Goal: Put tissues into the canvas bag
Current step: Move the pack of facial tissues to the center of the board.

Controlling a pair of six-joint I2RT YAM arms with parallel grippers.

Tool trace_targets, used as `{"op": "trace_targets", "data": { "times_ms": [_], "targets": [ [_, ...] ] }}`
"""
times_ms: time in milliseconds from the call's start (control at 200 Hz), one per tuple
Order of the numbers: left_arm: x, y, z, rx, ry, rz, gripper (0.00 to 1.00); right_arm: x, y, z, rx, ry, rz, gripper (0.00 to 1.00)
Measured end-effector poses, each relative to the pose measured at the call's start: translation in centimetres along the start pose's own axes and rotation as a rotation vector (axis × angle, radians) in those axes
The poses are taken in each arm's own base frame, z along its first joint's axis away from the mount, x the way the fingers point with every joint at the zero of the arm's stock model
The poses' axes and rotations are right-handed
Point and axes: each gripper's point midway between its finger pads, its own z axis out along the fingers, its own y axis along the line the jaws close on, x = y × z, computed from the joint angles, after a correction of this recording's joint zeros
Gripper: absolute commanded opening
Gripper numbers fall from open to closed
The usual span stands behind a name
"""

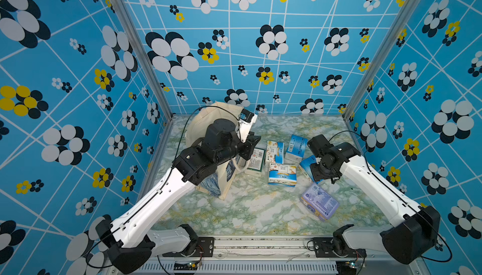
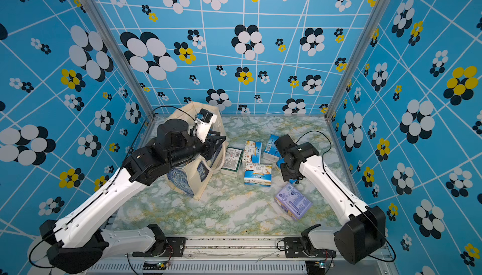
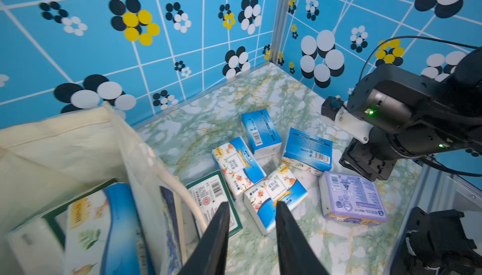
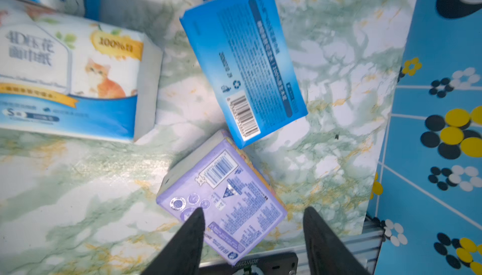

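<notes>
Only my left wrist camera looks down into the canvas bag (image 3: 65, 143): several tissues (image 3: 86, 221) lie inside it, and in both top views my left arm (image 1: 156, 203) hides them. From above, the canvas bag (image 1: 206, 119) stands at the far left of the desk (image 1: 247, 213), cream mouth up, with blue print low on its side. My right wrist camera shows my right hand's fingers; in both top views the wrist covers them.

My left hand (image 3: 252, 207) is part open and empty, with nothing between its two black fingers (image 3: 219, 234). It hangs just beside the bag's rim, above the green-labelled pack (image 3: 208, 198). My right hand (image 4: 253, 211) is spread wider and clamps nothing. The lavender pack (image 4: 224, 198) lies below it, with one fingertip across its face and the other off its edge. Neither fingertip touches it. A blue pack (image 4: 242, 59) lies just beyond, barcode up.

My left arm reaches forward over the bag, the wrist turned toward the loose tissues in the middle of the desk. My right arm (image 1: 378, 187) bends inward, the wrist pointing down near the lavender pack, which lies nearest the desk's front.
</notes>
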Motion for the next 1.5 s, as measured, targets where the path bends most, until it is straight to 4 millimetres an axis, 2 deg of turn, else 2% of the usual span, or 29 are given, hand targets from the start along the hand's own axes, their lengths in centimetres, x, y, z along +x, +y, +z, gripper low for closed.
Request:
{"op": "trace_targets", "data": {
  "times_ms": [50, 90, 125, 240, 380, 500, 635, 890, 1099, 1204, 1364, 1499],
  "targets": [
    [0.3, -1.0, 1.2, 0.037, 0.011, -0.004, 0.33, 0.6, 0.2, 0.4, -0.005, 0.026, 0.006, 0.41],
    [0.6, -1.9, 2.2, 0.068, 0.020, -0.008, 0.33, 0.8, 0.4, 0.6, -0.009, 0.040, 0.010, 0.33],
    [0.8, -2.9, 3.1, 0.098, 0.028, -0.011, 0.33, 0.9, 0.6, 0.8, -0.017, 0.052, 0.017, 0.30],
    [1.7, -6.6, 5.7, 0.204, 0.063, -0.006, 0.33, 1.2, 1.5, 2.0, -0.044, 0.065, 0.070, 0.30],
    [3.7, -11.3, 8.1, 0.323, 0.124, 0.019, 0.33, 4.0, 1.7, 3.6, -0.047, 0.106, 0.155, 0.35],
    [5.6, -13.0, 9.3, 0.370, 0.175, 0.020, 0.33, 6.2, 1.1, 3.8, -0.025, 0.136, 0.236, 0.37],
    [6.4, -13.0, 9.9, 0.370, 0.188, 0.011, 0.33, 8.0, 0.1, 3.6, 0.024, 0.177, 0.289, 0.35],
    [8.7, -12.5, 10.6, 0.350, 0.228, 0.012, 0.33, 9.8, -1.0, 3.1, 0.102, 0.227, 0.322, 0.35],
    [9.1, -12.0, 10.8, 0.336, 0.236, 0.010, 0.33, 11.2, -0.3, 5.1, 0.147, 0.333, 0.285, 0.35],
    [9.2, -11.5, 10.9, 0.327, 0.238, 0.006, 0.33, 10.9, 0.3, 6.0, 0.148, 0.358, 0.278, 0.35],
    [9.2, -10.5, 11.1, 0.307, 0.242, 0.003, 0.33, 9.5, 1.7, 6.9, 0.092, 0.319, 0.299, 0.35],
    [9.2, -9.5, 11.1, 0.283, 0.246, -0.003, 0.33, 8.8, 3.0, 8.3, 0.054, 0.329, 0.287, 0.30]
  ]
}}
